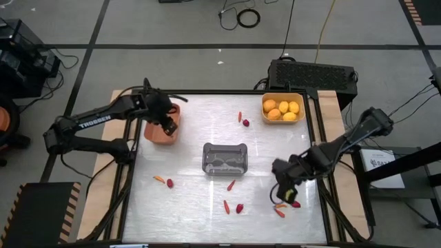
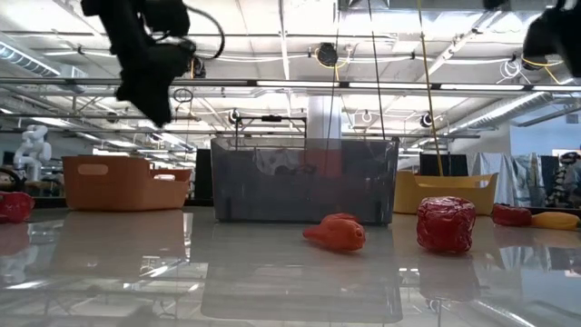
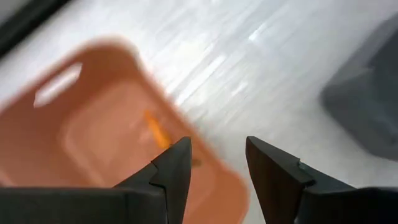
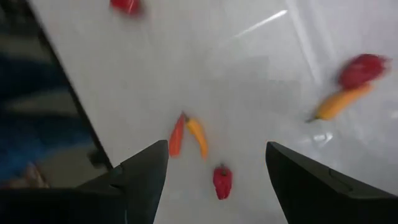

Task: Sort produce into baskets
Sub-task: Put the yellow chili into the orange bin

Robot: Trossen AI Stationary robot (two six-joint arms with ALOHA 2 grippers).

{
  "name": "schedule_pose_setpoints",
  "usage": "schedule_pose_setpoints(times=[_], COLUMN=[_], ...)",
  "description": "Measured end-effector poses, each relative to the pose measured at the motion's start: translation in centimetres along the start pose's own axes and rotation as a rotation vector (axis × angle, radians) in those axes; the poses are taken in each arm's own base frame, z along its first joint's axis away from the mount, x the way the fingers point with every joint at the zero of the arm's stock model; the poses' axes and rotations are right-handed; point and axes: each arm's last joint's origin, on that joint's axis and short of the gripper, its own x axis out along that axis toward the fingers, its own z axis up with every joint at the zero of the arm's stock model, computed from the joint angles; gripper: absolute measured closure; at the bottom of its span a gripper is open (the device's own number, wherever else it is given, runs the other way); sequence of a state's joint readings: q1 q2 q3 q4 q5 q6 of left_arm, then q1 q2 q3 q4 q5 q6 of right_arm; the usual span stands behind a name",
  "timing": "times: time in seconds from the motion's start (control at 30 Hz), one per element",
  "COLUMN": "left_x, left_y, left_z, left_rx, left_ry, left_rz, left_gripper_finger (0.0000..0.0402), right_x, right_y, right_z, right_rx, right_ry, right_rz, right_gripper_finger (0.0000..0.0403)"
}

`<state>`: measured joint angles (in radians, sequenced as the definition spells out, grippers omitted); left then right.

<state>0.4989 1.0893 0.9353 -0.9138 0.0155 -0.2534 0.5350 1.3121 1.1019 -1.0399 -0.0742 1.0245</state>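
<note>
My left gripper [image 1: 167,126] [image 3: 217,146] hangs open over the terracotta basket [image 1: 160,133], with nothing between its fingers. An orange carrot stick [image 3: 155,130] lies inside that basket. My right gripper [image 1: 284,193] [image 4: 217,152] stands open above the near right of the table. Below it lie a red berry [image 4: 222,180] and two carrot sticks [image 4: 186,137] on the tabletop. The grey basket [image 1: 224,158] sits mid-table. The yellow basket [image 1: 283,108], far right, holds several yellow-orange fruits [image 1: 281,110].
More produce lies loose on the table: a carrot and berry [image 1: 242,120] at the far middle, a pair [image 1: 164,182] near left, and carrots and a berry [image 1: 232,205] near the middle. A black box [image 1: 311,73] stands beyond the table's far right edge.
</note>
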Motion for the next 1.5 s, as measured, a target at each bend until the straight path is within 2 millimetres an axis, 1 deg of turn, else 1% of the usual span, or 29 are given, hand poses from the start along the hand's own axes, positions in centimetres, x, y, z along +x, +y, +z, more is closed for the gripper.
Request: schedule_pose_setpoints(times=[0.1, 0.23, 0.37, 0.43, 0.57, 0.73, 0.83, 0.93, 1.03, 1.13, 1.23, 1.37, 1.5], left_x=[-0.3, -0.3, -0.3, -0.3, -0.3, -0.3, -0.4, -0.4, -0.4, -0.4, -0.4, -0.4, -0.3], left_y=[-0.9, -2.1, -2.9, -3.2, -3.4, -3.7, -4.0, -4.1, -4.3, -4.2, -4.2, -4.2, -4.2], left_z=[0.7, 0.9, 0.9, 0.8, 0.7, 0.6, 0.5, 0.4, 0.4, 0.4, 0.4, 0.4, 0.4], left_rx=[0.105, 0.232, 0.307, 0.327, 0.345, 0.375, 0.393, 0.401, 0.406, 0.398, 0.398, 0.402, 0.402], left_ry=[-0.076, -0.127, -0.149, -0.152, -0.156, -0.159, -0.159, -0.158, -0.162, -0.168, -0.169, -0.169, -0.168], left_rz=[-0.046, -0.081, -0.102, -0.107, -0.097, -0.089, -0.095, -0.097, -0.082, -0.052, -0.049, -0.048, -0.048], left_gripper_finger=[0.0242, 0.0242, 0.0242, 0.0242, 0.0242, 0.0242, 0.0238, 0.0220, 0.0192, 0.0171, 0.0164, 0.0162, 0.0162], right_x=[1.7, 3.6, 5.3, 6.1, 7.4, 8.3, 8.8, 9.8, 11.2, 12.5, 13.2, 13.5, 13.5], right_y=[0.0, 0.2, 0.3, 0.0, -0.9, -1.3, -1.3, -0.9, -0.5, -0.6, -0.5, -0.4, -0.3], right_z=[-1.1, -2.3, -3.4, -3.9, -4.7, -5.3, -5.5, -5.6, -5.8, -6.0, -6.2, -6.6, -7.2], right_rx=[-0.119, -0.262, -0.365, -0.373, -0.325, -0.315, -0.330, -0.374, -0.425, -0.423, -0.416, -0.405, -0.392], right_ry=[0.022, 0.013, -0.005, -0.002, 0.022, 0.009, -0.026, -0.039, -0.023, 0.009, 0.015, -0.006, -0.021], right_rz=[0.012, 0.056, 0.108, 0.113, 0.085, 0.088, 0.041, 0.022, 0.002, -0.049, -0.075, -0.098, -0.107], right_gripper_finger=[0.0140, 0.0140, 0.0140, 0.0140, 0.0140, 0.0140, 0.0140, 0.0140, 0.0140, 0.0140, 0.0141, 0.0159, 0.0195])
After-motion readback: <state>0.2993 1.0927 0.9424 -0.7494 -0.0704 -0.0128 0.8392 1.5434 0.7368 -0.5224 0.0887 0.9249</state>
